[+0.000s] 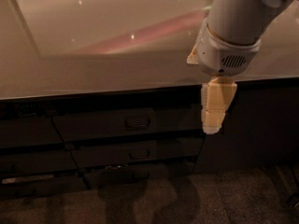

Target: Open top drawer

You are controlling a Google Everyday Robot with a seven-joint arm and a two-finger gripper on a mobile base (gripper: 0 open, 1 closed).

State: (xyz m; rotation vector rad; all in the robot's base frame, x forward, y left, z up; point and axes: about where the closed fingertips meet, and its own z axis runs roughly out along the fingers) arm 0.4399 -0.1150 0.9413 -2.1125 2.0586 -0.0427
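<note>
The top drawer [93,125] is a wide dark front just under the countertop edge, with a small dark loop handle [138,123] at its centre. It sits flush with the cabinet, closed. My gripper [211,124] hangs down from the white wrist at the upper right, cream-coloured and pointing downward. It is to the right of the handle, at about the drawer's height near its right end, and holds nothing that I can see.
A glossy beige countertop [93,64] spans the view above the drawers. Two shorter dark drawer fronts [135,154] with similar handles lie below the top one. More dark drawer fronts stand to the left, a dark cabinet side [261,125] to the right, and carpet floor [187,199] below.
</note>
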